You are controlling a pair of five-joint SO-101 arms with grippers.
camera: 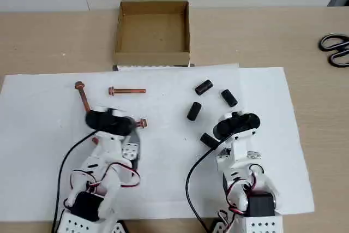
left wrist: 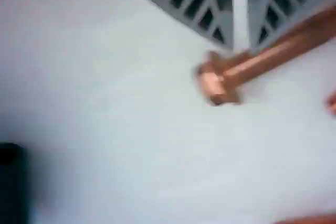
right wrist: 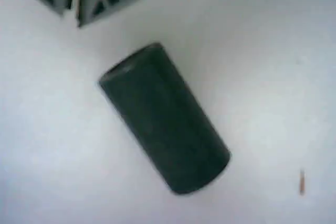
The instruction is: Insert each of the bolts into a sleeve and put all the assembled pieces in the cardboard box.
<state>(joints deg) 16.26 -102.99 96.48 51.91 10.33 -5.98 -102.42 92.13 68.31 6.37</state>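
– Copper bolts (camera: 126, 90) lie on the left of the white paper (camera: 163, 178). Left gripper (left wrist: 242, 48) has its jaws together, tips right over the shaft of one bolt (left wrist: 262, 59).
– yep, cardboard box (camera: 152, 58) beyond the paper, black sleeves (camera: 203, 87) right of middle. Right gripper (right wrist: 73, 17) is pinched together too, one sleeve (right wrist: 163, 129) lying just beside it.

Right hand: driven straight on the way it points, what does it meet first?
Probably the sleeve lying on the paper just ahead of the right hand. Depth is unclear, so it might touch paper beside the sleeve first.
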